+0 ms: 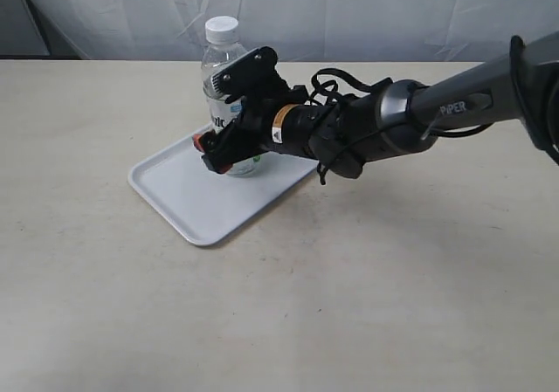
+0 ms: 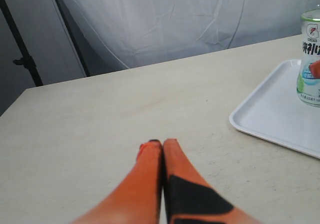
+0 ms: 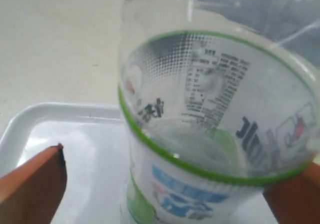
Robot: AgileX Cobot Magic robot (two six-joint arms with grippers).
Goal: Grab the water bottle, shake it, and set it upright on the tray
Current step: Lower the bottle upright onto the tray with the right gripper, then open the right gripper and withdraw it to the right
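Right pincer (image 1: 215, 154) flanks upright water bottle (image 1: 220, 65): clear, white cap, green-edged label.

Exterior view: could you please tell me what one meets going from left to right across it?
Tray → water bottle standing on it → right arm reaching in from the right edge.

right arm stretched out low, right claw (image 1: 210, 154) spread apart — left claw (image 2: 162, 143) pressed closed.
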